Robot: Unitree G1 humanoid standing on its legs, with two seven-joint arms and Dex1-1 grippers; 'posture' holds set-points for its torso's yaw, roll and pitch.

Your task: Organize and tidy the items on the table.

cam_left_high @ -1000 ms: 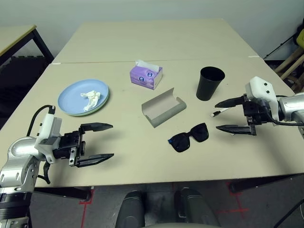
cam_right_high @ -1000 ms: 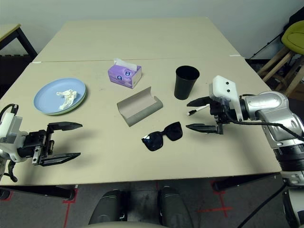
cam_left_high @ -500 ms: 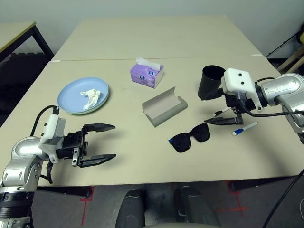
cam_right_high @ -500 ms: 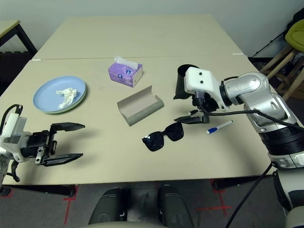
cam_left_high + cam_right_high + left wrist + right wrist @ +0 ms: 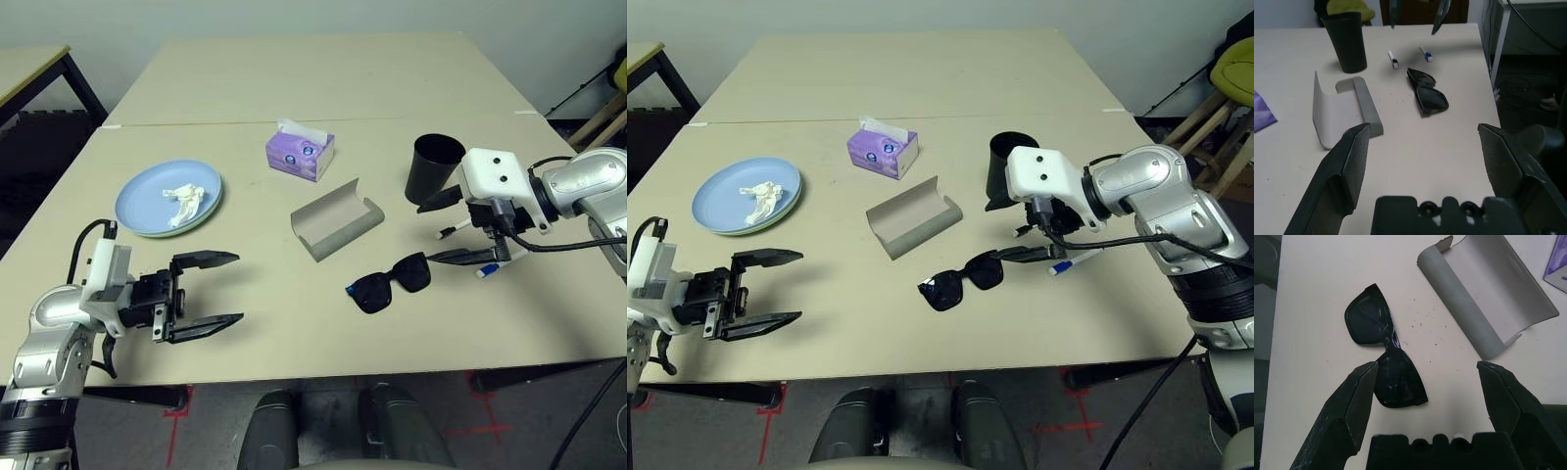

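Observation:
On the beige table [image 5: 294, 323] my right gripper [image 5: 428, 233] hangs open just right of the black sunglasses [image 5: 389, 284]; its wrist view looks down on the sunglasses [image 5: 1383, 350] and the open grey glasses case [image 5: 1488, 298]. Two white pens [image 5: 453, 231] [image 5: 490, 268], one blue-capped and one black-capped, lie beside its fingers, in front of the black cup [image 5: 434, 169]. The case [image 5: 336, 220] lies mid-table. Crumpled white tissue [image 5: 184, 201] rests on the blue plate [image 5: 147, 211], stacked on a green one. My left gripper [image 5: 238, 287] is open and holds nothing near the front left edge.
A purple tissue box [image 5: 300, 154] stands behind the case. A seam [image 5: 245, 123] crosses the table's far part. A smaller wood-topped table [image 5: 29, 73] stands beyond the left side, and a stool [image 5: 1234, 69] beyond the right.
My right gripper has swung in from the right edge to beside the sunglasses, uncovering the blue-capped pen. The left gripper has hardly moved.

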